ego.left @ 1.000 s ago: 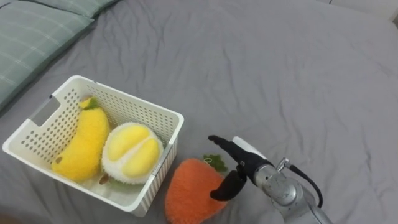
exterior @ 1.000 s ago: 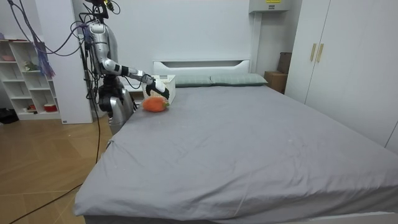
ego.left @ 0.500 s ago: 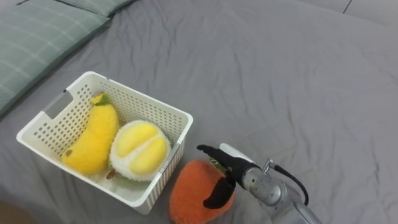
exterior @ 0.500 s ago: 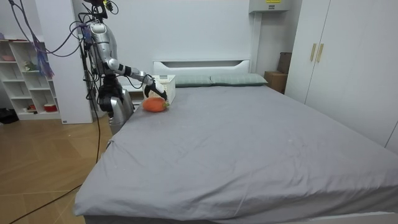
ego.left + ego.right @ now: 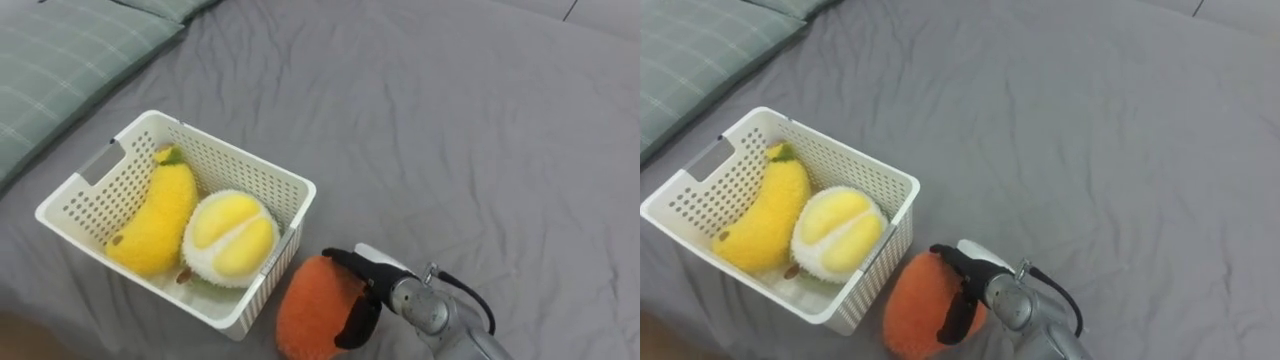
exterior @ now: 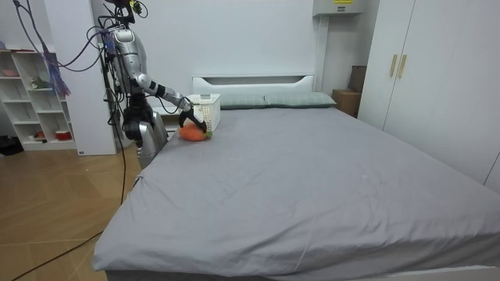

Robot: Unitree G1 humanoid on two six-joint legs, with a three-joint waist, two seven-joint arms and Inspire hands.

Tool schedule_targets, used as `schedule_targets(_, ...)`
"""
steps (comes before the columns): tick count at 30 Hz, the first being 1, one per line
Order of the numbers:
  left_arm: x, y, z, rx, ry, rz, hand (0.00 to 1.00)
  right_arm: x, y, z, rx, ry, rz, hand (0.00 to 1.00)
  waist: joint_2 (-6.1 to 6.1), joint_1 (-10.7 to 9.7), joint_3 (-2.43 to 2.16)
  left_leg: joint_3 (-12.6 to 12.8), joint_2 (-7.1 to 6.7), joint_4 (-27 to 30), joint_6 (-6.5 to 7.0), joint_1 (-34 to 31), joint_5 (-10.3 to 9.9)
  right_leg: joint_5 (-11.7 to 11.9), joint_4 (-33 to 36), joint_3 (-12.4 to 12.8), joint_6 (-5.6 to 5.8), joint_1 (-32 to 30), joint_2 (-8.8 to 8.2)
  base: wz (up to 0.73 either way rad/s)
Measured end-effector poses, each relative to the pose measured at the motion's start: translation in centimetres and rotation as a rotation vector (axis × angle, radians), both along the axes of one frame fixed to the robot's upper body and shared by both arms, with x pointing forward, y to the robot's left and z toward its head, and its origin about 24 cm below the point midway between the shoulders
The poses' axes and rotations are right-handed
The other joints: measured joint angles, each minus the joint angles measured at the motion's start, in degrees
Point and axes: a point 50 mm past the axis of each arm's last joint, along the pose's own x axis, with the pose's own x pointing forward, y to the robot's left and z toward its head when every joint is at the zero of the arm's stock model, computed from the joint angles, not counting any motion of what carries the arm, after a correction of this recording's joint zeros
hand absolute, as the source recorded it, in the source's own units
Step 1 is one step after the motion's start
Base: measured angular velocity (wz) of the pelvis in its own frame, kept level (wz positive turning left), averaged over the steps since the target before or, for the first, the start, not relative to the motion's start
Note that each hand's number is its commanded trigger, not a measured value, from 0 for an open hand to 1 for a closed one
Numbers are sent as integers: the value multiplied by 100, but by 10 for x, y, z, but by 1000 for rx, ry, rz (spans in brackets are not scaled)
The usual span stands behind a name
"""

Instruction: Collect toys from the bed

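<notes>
One orange plush carrot (image 5: 305, 305) beside the basket (image 5: 240, 155), your right hand (image 5: 372, 285) with open fingers round it, not yet gripping: watch for a shallow grip, which could drop it short.

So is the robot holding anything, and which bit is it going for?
Not yet: its right hand is open at the orange plush toy, fingers and thumb around the end away from the white basket. The toy lies on the bed.
</notes>
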Motion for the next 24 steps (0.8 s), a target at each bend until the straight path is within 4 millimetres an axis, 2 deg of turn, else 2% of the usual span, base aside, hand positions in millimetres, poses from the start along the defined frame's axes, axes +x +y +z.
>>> schedule_targets(2,1,0,0,0,-7,-3,0,0,-4,-4,-10,-2,-20,96,11,-27,2,-67,-14,51,8,-66,-7,0,1,-114,0,-6,-16,16)
schedule_targets(3,2,-1,1,-2,-11,-2,0,2,-9,-4,-8,-11,-45,100,14,-16,1,-80,-19,49,9,-82,-8,-1,1,-152,1,-9,-23,13)
schedule_targets(7,-2,-1,0,-2,-4,3,0,8,-15,-4,-19,-26,-81,100,14,-14,-23,-84,-19,55,9,-84,-7,-1,1,-190,1,-4,-23,1)
schedule_targets(19,-1,-1,1,-5,-10,5,0,0,-20,-18,-19,36,-120,100,16,5,-30,-94,-28,89,11,-87,-6,-1,1,-273,1,-5,-36,0)
schedule_targets(24,-3,1,1,5,-5,10,0,-6,-21,-25,17,69,-140,100,-39,10,-65,-100,-29,64,11,-84,-6,-1,1,-287,1,3,-36,0)
